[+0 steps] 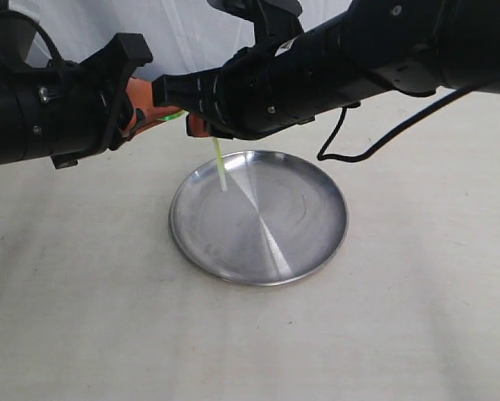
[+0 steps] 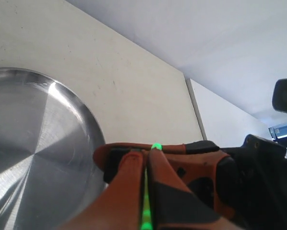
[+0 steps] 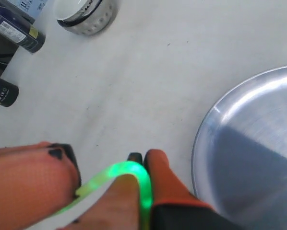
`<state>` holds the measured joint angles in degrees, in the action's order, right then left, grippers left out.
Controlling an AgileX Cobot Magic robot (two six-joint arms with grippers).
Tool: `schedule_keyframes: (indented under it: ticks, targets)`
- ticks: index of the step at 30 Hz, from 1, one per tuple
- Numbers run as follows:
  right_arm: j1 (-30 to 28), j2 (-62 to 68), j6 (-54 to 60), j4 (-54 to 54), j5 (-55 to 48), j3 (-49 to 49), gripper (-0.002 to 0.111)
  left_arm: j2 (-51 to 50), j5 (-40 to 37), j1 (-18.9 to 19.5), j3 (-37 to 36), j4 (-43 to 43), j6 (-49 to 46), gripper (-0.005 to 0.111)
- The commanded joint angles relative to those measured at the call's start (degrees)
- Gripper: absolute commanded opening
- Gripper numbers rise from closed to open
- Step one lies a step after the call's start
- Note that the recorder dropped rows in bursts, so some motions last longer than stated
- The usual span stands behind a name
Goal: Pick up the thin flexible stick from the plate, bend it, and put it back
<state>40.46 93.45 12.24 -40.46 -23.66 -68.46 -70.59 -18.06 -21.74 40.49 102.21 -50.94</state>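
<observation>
The left pincer and right pincer are both clamped on the thin flexible stick, close together above the rim of the plate. It looks light, springy and probably slippery, so grip close beside the bend. It arches between them, and its free tail hangs steeply down toward the plate.

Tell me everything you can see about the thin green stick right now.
The thin flexible stick is a slim translucent yellow-green rod, seemingly plastic, glowing neon green. Held off the plate, it is bent into an arch between the left gripper and right gripper, both pinching it in orange fingers. One free end slants down over the plate; whether it touches is unclear.
</observation>
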Motion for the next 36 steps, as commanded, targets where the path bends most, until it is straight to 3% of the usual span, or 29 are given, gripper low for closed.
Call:
schedule_keyframes:
  ticks: [1,12,36]
  targets:
    - [-0.1,-1.4,-4.4,-1.9,5.4,-1.5,-0.001,-0.8,-3.1,-1.2,-1.0,-2.3,0.2,0.000]
    - [-0.5,-1.3,-12.2,-3.7,10.2,-1.5,-0.001,-0.8,-2.8,-1.2,-1.0,-2.3,-0.5,0.000]
    - [-0.5,-1.3,-12.6,-17.4,17.1,-1.5,-0.001,-0.8,-3.4,-1.2,-0.4,-2.3,-7.3,0.000]
